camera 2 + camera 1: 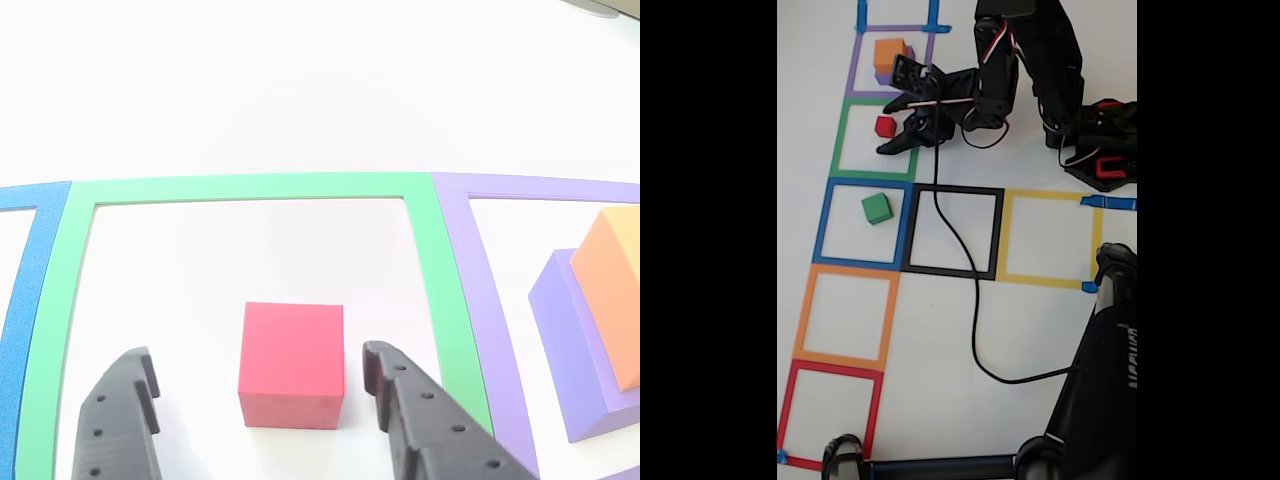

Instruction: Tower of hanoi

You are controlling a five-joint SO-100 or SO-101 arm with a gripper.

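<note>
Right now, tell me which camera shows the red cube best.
The other view: the red cube sits large and sharp between the open claw tips. The fixed view shows it small, inside the green square.

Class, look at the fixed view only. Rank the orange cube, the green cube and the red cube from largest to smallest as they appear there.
1. orange cube, sitting on the purple cube
2. green cube
3. red cube, lying between the open fingers of the gripper

The orange cube sits higher, which may slightly enlarge it.
</note>
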